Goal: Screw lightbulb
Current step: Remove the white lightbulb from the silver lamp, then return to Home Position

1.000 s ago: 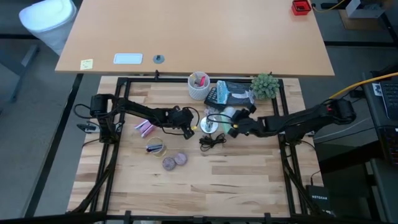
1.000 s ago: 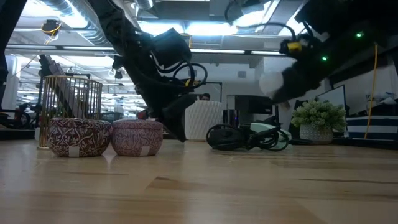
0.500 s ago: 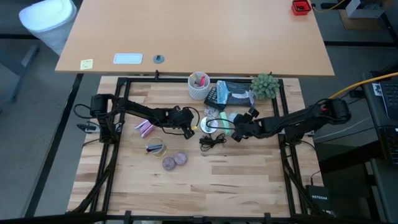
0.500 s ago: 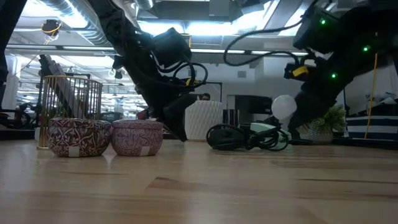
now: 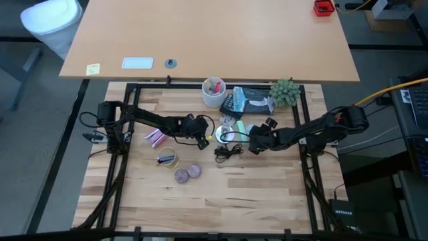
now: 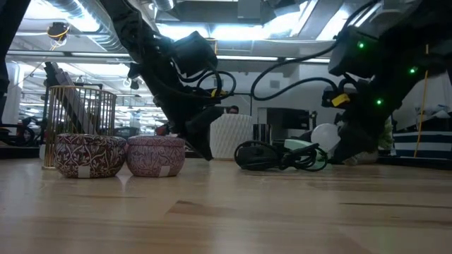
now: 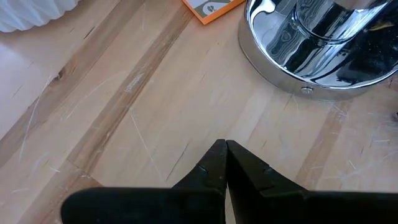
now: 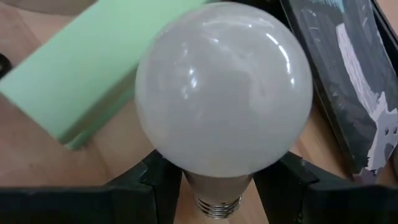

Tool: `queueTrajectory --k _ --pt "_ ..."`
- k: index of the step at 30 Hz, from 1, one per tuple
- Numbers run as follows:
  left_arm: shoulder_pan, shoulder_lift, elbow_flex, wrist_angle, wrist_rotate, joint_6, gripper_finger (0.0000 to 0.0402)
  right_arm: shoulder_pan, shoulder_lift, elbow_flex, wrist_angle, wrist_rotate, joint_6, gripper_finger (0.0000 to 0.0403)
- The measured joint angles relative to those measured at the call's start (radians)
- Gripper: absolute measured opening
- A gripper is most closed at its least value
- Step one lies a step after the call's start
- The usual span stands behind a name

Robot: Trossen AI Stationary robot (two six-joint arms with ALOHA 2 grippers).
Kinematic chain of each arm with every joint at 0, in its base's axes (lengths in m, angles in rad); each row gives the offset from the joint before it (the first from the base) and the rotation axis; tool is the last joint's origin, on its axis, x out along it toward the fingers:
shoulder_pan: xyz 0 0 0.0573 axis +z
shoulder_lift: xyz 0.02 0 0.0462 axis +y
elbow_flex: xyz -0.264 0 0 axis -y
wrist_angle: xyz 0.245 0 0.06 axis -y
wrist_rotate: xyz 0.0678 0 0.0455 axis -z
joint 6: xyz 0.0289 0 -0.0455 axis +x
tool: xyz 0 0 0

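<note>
1. Since the earlier frames, the right gripper (image 5: 253, 144) has swung in and come down low toward the chrome lamp base (image 5: 226, 135), carrying the lightbulb (image 8: 224, 90) with it; the left arm looks unmoved.
2. Its jaws stand fairly wide, clamped on the bulb's neck with the white globe pointing forward and the silver screw thread toward the wrist. In the low view the lightbulb (image 6: 325, 136) hangs just above the table, to the right of the lamp base.
3. The left gripper (image 7: 225, 149) has its jaws pressed together on nothing, tip down just beside the lamp base (image 7: 311, 46).
4. To do this step well, I judge the bulb must be turned so its thread faces the socket, lined up squarely, then twisted gently; a skewed start risks cross-threading.
5. Count: 1 lightbulb, 1 lamp base, 2 purple tins (image 5: 188, 173) well in front of it, 1 cup of pens (image 5: 214, 92) behind it, 1 small plant (image 5: 284, 92).
</note>
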State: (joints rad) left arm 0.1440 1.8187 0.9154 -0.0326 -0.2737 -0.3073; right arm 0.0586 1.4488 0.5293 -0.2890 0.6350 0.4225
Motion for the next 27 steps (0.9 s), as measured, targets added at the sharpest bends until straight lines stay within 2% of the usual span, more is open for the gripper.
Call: queueTrajectory --k 12,22,27 --pt "0.0 0.0 0.0 0.0 0.0 0.0 0.0 0.0 0.009 0.0 0.001 0.0 0.0 0.018" --pt "0.0 0.0 0.0 0.0 0.0 0.019 0.0 0.0 0.009 0.0 0.001 0.0 -0.001 0.024" --pt "0.0 -0.001 0.0 0.038 0.0 0.018 0.0 0.0 0.009 0.0 0.001 0.0 -0.01 0.0252"
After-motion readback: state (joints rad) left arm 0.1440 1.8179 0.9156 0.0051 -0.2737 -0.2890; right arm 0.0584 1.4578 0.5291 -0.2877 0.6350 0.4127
